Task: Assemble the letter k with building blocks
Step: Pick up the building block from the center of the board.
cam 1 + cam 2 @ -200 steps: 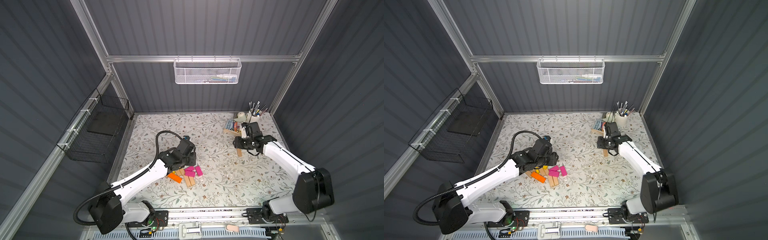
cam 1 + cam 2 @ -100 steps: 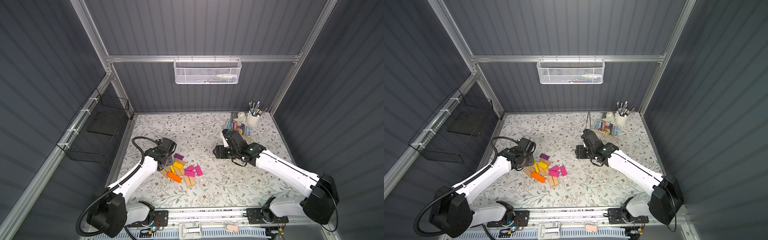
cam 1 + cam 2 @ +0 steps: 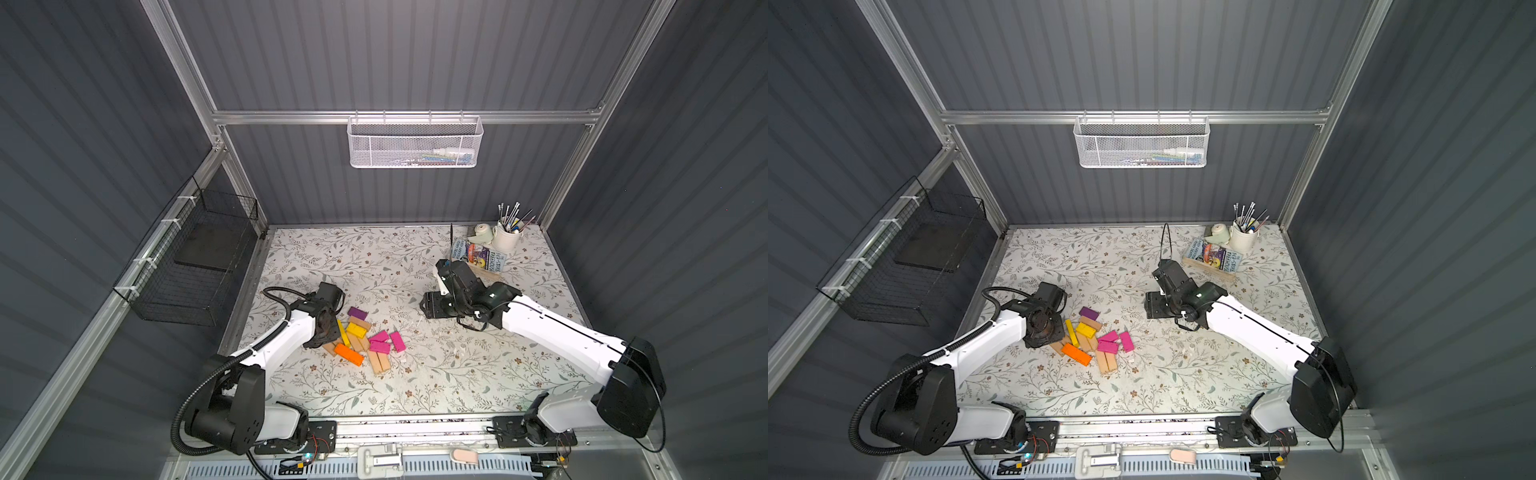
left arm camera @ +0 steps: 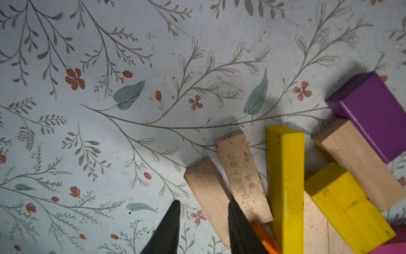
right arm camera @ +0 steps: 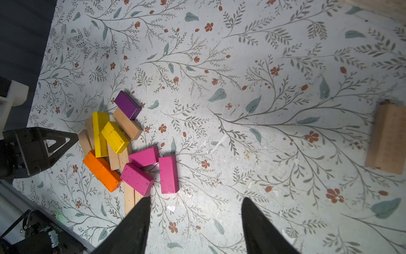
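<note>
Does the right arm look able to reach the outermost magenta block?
Probably yes: the right gripper is open over the mat, and the magenta block lies flat at the edge of the pile, outer side free; other magenta blocks crowd its inner side.

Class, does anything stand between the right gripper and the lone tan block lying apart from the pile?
Nothing visible does: only bare floral table separates the right gripper from the lone tan block.

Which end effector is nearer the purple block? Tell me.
Left. The left end effector sits against the pile, close to the purple block; the right end effector hovers farther off, clear of it.
</note>
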You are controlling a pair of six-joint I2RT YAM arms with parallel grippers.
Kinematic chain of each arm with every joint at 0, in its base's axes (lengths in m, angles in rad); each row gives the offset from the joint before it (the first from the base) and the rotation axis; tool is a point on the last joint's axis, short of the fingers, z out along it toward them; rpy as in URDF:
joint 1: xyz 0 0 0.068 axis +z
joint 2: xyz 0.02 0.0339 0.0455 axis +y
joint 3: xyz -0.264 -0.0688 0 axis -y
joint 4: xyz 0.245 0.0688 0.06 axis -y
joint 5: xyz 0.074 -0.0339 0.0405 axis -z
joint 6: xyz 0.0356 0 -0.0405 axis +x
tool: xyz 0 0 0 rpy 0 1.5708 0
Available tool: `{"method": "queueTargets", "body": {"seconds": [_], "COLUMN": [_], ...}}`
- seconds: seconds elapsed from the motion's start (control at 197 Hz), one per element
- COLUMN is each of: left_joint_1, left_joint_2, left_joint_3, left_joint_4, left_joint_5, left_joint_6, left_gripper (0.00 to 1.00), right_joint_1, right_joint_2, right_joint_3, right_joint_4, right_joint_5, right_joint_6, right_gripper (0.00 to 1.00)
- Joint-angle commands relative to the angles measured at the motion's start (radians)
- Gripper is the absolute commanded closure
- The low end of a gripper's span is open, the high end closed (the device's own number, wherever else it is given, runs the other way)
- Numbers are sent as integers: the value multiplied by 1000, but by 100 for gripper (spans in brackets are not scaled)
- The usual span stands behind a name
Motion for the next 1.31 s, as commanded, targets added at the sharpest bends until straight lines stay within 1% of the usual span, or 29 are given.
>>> {"method": "queueTargets", "body": {"seconds": [0.0, 0.086, 0.178, 0.375, 0.665, 0.761, 1.025, 1.116, 1.248, 1.309], "left_joint_1": [3, 3, 3, 3, 3, 3, 3, 3, 3, 3], "left_joint_2": [23, 52, 71, 83, 80, 74, 71, 74, 86, 85], "left_joint_3": [-10, 0, -2, -19, -38, -48, -75, -78, -81, -80], "left_joint_4": [-25, -22, -12, 21, 8, -5, 20, 27, 29, 29], "left_joint_5": [2, 10, 14, 31, 27, 22, 53, 51, 47, 48], "left_joint_6": [-21, -12, -8, -4, -7, -13, -16, -13, -10, -9], "left_gripper": [61, 60, 57, 53, 56, 60, 59, 64, 65, 70], "right_joint_1": [5, 7, 6, 7, 9, 9, 13, 13, 12, 13], "right_joint_2": [13, 20, 23, 20, 17, 16, 17, 17, 10, 10], "right_joint_3": [32, 39, 44, 40, 40, 41, 43, 43, 43, 42], "right_joint_4": [-8, -12, -17, -19, -13, -13, -10, -11, -6, -4], "right_joint_5": [13, 12, 12, 13, 7, 7, 10, 9, 5, 4], "right_joint_6": [-7, -9, -9, -7, 0, 1, -1, 1, 5, 7], "right_gripper": [33, 33, 33, 33, 33, 33, 33, 33, 33, 33]}}
